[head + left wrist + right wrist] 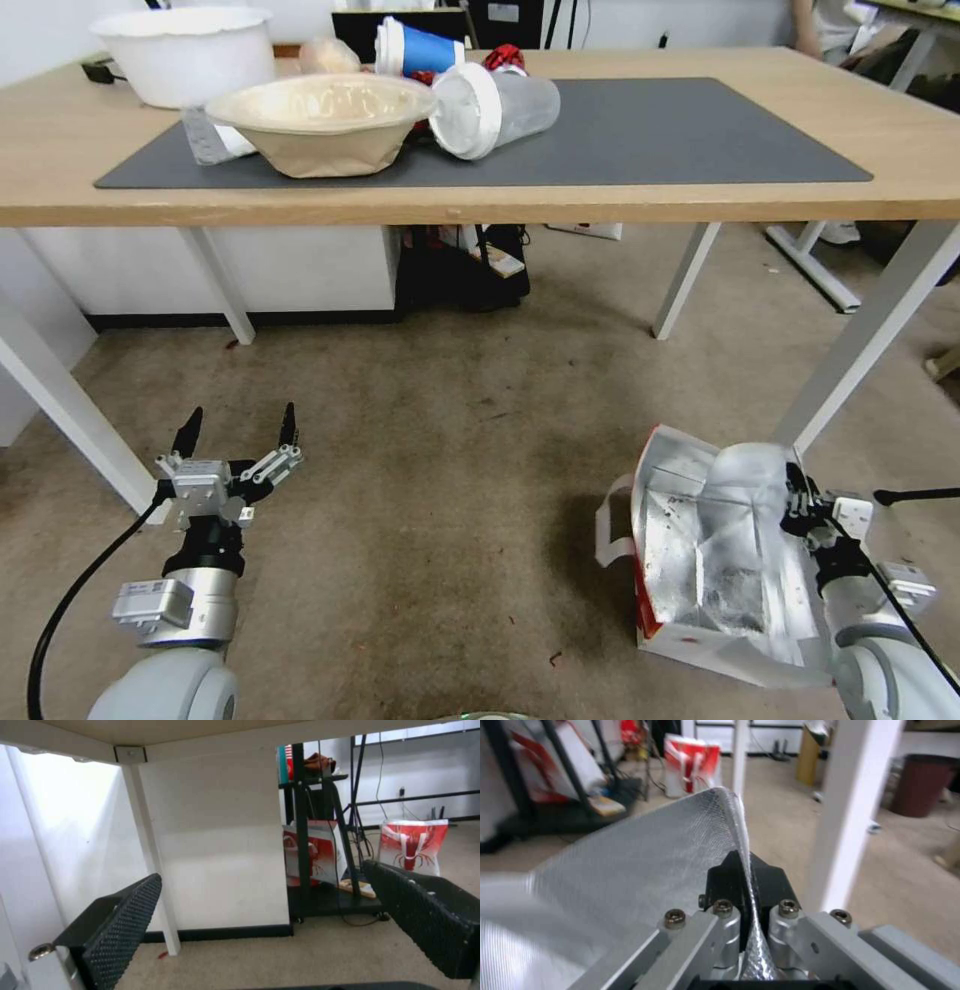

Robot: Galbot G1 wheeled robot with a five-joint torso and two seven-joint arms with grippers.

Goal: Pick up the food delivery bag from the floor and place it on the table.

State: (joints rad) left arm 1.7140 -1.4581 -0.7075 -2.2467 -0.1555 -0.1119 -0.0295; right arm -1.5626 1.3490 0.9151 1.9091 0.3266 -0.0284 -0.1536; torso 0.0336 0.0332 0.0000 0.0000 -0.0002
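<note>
Bag on floor, lower right | right gripper pinching its foil rim | left gripper lower left, fingers spread wide, empty | table above.

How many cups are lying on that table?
2: a blue cup behind the paper bowl, and a clear lidded cup on its side on the grey mat. Others may be hidden.

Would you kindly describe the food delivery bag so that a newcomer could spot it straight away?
Start at the table, then look down to the floor by its white leg on the robot's right. There stands the food delivery bag, its mouth open, with the right gripper shut on its rim. Its crinkled silver foil lining and white loop handle set it apart from the red bags farther back.
</note>
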